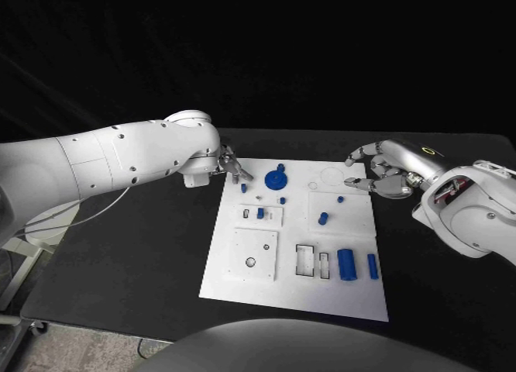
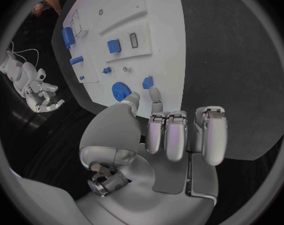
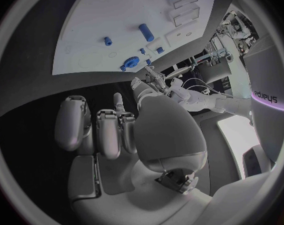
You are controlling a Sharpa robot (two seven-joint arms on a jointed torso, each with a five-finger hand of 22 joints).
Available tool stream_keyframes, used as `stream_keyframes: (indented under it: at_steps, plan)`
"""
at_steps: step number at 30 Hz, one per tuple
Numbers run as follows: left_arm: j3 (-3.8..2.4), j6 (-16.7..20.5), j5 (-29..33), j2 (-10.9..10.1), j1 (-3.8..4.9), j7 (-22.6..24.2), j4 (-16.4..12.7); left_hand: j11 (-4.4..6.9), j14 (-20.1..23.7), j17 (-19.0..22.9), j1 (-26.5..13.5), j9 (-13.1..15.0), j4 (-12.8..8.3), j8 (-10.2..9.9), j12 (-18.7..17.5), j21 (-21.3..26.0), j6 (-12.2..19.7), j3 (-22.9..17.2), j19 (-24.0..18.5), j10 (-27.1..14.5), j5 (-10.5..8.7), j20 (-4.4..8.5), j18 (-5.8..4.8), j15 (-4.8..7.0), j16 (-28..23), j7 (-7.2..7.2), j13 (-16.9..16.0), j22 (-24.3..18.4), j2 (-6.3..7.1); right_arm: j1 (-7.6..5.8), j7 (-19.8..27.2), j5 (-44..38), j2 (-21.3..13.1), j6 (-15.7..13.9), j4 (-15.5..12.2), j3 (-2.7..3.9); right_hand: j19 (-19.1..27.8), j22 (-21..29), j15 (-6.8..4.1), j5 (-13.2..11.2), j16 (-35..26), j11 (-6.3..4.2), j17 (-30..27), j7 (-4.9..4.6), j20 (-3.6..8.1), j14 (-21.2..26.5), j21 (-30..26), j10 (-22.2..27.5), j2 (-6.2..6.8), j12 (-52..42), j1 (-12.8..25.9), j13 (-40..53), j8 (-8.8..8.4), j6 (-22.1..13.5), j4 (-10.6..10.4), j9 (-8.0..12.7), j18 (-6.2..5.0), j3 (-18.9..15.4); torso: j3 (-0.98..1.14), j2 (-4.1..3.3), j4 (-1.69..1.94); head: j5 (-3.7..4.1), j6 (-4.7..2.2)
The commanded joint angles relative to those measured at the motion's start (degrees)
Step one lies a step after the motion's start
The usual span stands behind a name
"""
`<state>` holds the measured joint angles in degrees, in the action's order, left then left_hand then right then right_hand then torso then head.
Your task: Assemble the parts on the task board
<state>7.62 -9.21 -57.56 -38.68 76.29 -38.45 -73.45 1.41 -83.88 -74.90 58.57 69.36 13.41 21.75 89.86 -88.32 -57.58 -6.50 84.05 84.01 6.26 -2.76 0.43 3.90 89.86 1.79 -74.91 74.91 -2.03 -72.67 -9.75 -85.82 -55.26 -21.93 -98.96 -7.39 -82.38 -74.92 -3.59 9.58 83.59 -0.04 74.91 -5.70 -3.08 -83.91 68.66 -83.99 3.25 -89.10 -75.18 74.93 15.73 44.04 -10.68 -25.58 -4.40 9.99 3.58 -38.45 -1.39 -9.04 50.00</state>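
Nearest on the white task board (image 1: 242,283) lie a blue cylinder (image 1: 346,264) and a slimmer blue bar (image 1: 372,266), well short of either hand's fingers. Farther up, the blue gear (image 1: 276,180) lies just beside the left hand (image 1: 229,166), whose fingers are curled and hold nothing. The right hand (image 1: 383,172) hovers at the board's far right corner, fingers curled in, empty

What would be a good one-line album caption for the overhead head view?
Two silver robot hands, left hand and right hand, hover at the far corners of a white task board dotted with small blue parts.
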Motion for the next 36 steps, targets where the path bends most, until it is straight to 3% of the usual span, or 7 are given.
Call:
stream_keyframes:
  at_steps: [1,9,20,36]
  plan:
    - [-0.01,-0.79,-0.33,0.26,-0.14,0.76,0.23,0.17,-6.12,-15.10,0.36,0.12,0.01,0.05,0.14,0.26,0.49,0.50,3.97,5.99,-0.37,0.27,0.25,0.12,0.14,0.09,-15.09,13.66,0.16,0.06,0.31,-0.07,0.06,0.49,0.07,0.01,0.33,-8.88,0.34,0.29,-0.31,0.39,8.75,0.01,0.08,-3.84,-0.37,-4.41,-0.16,0.35,-0.26,13.87,-0.16,0.22,0.09,0.08,-0.13,0.30,0.01,0.03,0.02,0.12,0.00]
    - [0.09,-0.89,-0.14,0.66,-0.49,0.76,0.62,0.00,-6.12,-15.10,0.63,0.26,0.24,-0.46,0.14,0.56,1.08,0.75,3.67,5.99,-0.23,0.16,0.35,-0.03,0.14,0.26,-15.09,13.47,-0.06,0.11,0.35,-0.06,0.15,0.50,0.18,0.01,0.33,-8.88,0.34,0.29,-0.31,0.39,8.75,0.01,0.08,-3.84,-0.37,-4.41,-0.16,0.35,-0.26,13.87,-0.16,0.22,0.09,0.08,-0.13,0.30,-0.02,0.01,-0.01,0.04,0.00]
    - [0.13,-1.12,-0.10,0.77,-0.89,0.84,0.65,-0.22,-6.12,-15.10,1.95,0.36,-0.10,-1.37,0.14,0.97,1.46,0.91,3.29,5.99,1.45,-0.07,0.47,-0.27,0.14,0.47,-15.09,13.24,-0.28,0.18,0.36,-0.05,0.13,0.56,0.22,0.01,0.35,-8.87,0.34,0.32,-0.35,0.39,8.71,0.00,0.08,-3.82,-0.42,-4.37,-0.17,0.39,-0.27,13.84,-0.18,0.22,0.09,0.11,-0.14,0.30,-0.03,-0.01,0.01,0.10,0.00]
    - [0.16,-1.80,0.08,1.08,-1.29,0.87,0.78,-0.32,-6.12,-15.10,4.04,0.35,-1.04,-2.85,0.14,1.20,1.50,0.78,3.11,5.99,5.57,-0.26,0.53,-0.40,0.14,0.53,-15.09,13.18,-0.46,0.22,0.31,-0.05,0.24,0.74,0.26,0.01,0.40,-8.84,0.35,0.38,-0.44,0.40,8.63,0.00,0.07,-3.79,-0.56,-4.33,-0.19,0.42,-0.29,13.81,-0.20,0.24,0.11,0.16,-0.16,0.32,-0.05,0.00,-0.01,-0.01,0.00]
